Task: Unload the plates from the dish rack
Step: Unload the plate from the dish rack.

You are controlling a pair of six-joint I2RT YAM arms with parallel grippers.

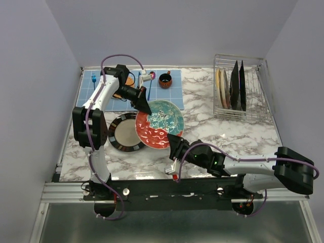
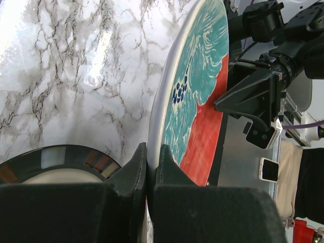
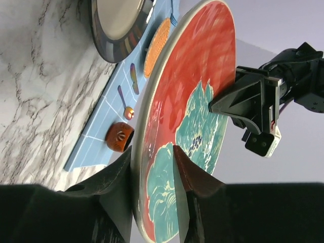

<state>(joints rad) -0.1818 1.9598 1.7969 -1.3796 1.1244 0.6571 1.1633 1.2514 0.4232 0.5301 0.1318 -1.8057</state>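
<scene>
The left fingers (image 1: 146,106) pinch the red plate (image 1: 157,129) at ten o'clock; the right fingers (image 1: 175,146) are opening around its rim at five o'clock.

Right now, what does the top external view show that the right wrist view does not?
Only the top external view shows the dish rack with plates standing in it. Only the right wrist view shows, close up, the right jaws partly open around the rim of the red and teal plate. Both show that plate, the left jaws on it, and the black-rimmed plate.
</scene>
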